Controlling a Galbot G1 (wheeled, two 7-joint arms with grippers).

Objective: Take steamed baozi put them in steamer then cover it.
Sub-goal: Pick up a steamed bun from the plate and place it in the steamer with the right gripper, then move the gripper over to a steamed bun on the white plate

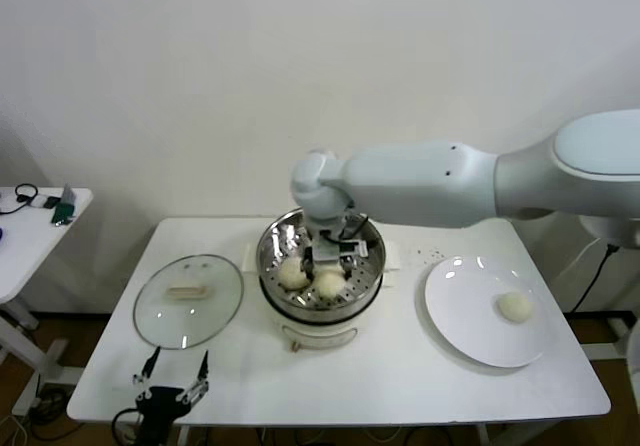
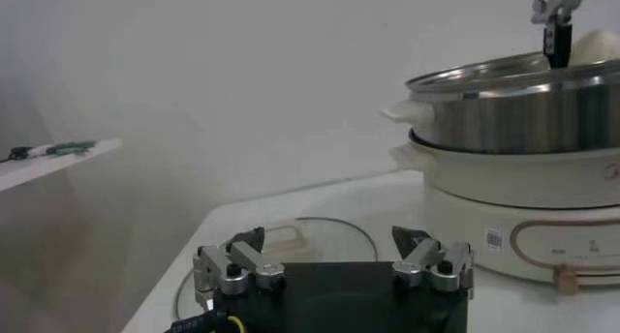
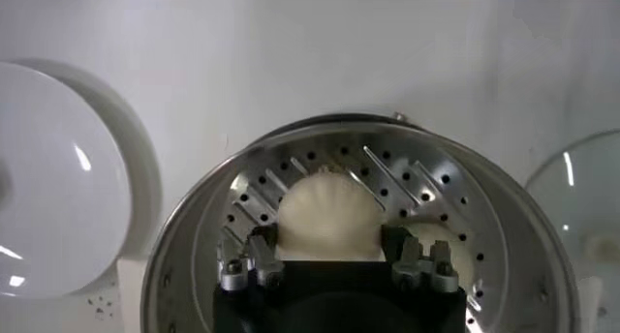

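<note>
- A small side table (image 1: 40, 221) stands at the far left, apart from the white counter (image 1: 400, 376), with a few small items on it.
- The left gripper (image 1: 172, 371) hangs at the counter's near left edge, just in front of the glass lid; its jaws stand wide apart and hold nothing, as the left wrist view also shows (image 2: 334, 257).
- The glass lid (image 1: 188, 301) lies flat on the counter to the left of the steamer, its cream handle (image 1: 187, 291) facing up.
- The steamer (image 1: 275, 241), a shiny perforated steel basket on a white pot base (image 1: 320, 334), sits at the counter's middle.
- Inside it, two steamed baozi show in the head view: one on the left (image 1: 292, 274) and one beside it (image 1: 329, 283).
- The right gripper (image 1: 330, 256) reaches down into the basket from the right; in the right wrist view its jaws (image 3: 334, 267) are clamped on either side of a baozi (image 3: 329, 214) held just above the perforated floor, with another bun (image 3: 448, 253) partly hidden next to it.
- A white plate (image 1: 470, 336) lies to the right of the steamer, well apart from it.
- One baozi (image 1: 515, 307) rests on the plate's right part.
</note>
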